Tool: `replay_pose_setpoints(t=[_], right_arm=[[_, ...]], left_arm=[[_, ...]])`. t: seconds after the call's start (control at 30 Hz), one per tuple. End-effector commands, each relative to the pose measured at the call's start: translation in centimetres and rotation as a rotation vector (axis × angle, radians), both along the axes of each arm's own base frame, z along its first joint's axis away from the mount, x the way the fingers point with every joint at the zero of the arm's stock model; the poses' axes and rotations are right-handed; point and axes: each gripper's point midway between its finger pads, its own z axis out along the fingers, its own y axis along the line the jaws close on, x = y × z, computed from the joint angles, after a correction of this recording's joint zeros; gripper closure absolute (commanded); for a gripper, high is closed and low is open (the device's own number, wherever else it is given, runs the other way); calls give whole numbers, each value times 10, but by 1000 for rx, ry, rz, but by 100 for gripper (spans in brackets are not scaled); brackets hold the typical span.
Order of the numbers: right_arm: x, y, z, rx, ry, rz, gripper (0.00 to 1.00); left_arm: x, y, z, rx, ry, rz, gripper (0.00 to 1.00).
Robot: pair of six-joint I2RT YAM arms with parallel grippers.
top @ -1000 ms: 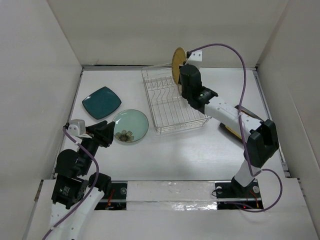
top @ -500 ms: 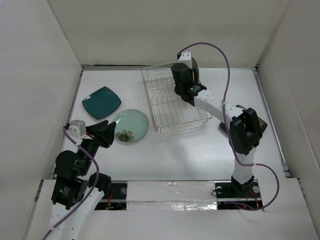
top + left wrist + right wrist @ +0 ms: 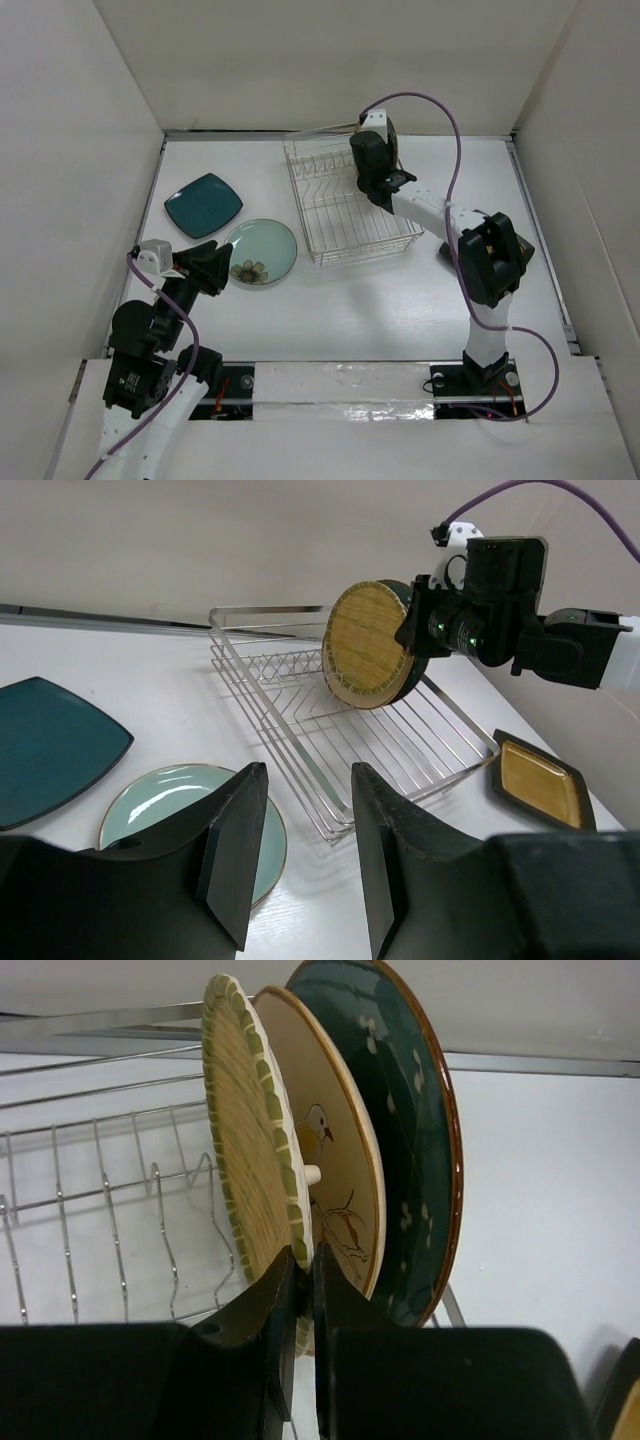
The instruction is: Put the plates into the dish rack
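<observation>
My right gripper (image 3: 305, 1280) is shut on the rim of the small orange-yellow plate (image 3: 250, 1170). It holds the plate upright at the far end of the dish rack (image 3: 340, 215). Right beside it stand the tan bird plate (image 3: 335, 1160) and the teal round plate (image 3: 400, 1120). The left wrist view shows the held plate (image 3: 368, 645) over the rack wires (image 3: 300, 740). My left gripper (image 3: 305, 860) is open and empty, low beside the pale green plate (image 3: 262, 250). The teal square plate (image 3: 203, 204) lies on the table at the left.
The black-rimmed yellow square plate (image 3: 540, 780) lies on the table right of the rack, mostly under my right arm in the top view. White walls close in the table on three sides. The rack's near slots (image 3: 100, 1210) hold nothing.
My right arm has turned and brought the small orange-yellow plate down from above the rack's back edge to stand beside the two plates there. The left arm has not moved.
</observation>
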Motion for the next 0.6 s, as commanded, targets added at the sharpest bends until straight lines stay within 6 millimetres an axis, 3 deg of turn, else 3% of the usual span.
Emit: replay_pose_setpoints(t=[0.0,0.03,0.1,0.13,0.2,0.23,0.33,0.37,0.43,0.47,0.5,0.53,0.57], right_arm=[[2,8,-8,87,-8,29,92],[0,7,-6,99,-10,28,75],[-5,10,-2,139,-14,46,58],[-9,11,15,170,-42,60,50],[-13,8,30,213,-59,80,45],[-19,8,47,238,-81,95,44],[-32,-2,65,290,-108,92,42],[-43,-9,88,323,-148,93,42],[-57,-23,96,377,-168,70,43],[-69,-49,95,397,-181,30,46],[-76,-60,93,447,-187,7,51],[-81,-73,90,476,-194,-10,70],[-88,-85,84,498,-193,-28,76]], left_arm=[[1,-3,9,-4,-42,-16,64],[0,-3,9,-5,-44,-16,64],[0,-4,10,-3,-46,-20,64],[0,-4,10,-4,-45,-22,64],[-1,-4,11,-6,-51,-23,64],[-3,-3,12,-9,-60,-23,64],[-6,-2,14,-16,-72,-20,64],[-7,-1,14,-16,-74,-20,64],[-9,-1,16,-19,-86,-20,64],[-10,-1,17,-21,-90,-22,64],[-11,-1,17,-23,-96,-25,64],[-13,-1,18,-25,-102,-26,64],[-13,-1,19,-25,-105,-28,64]])
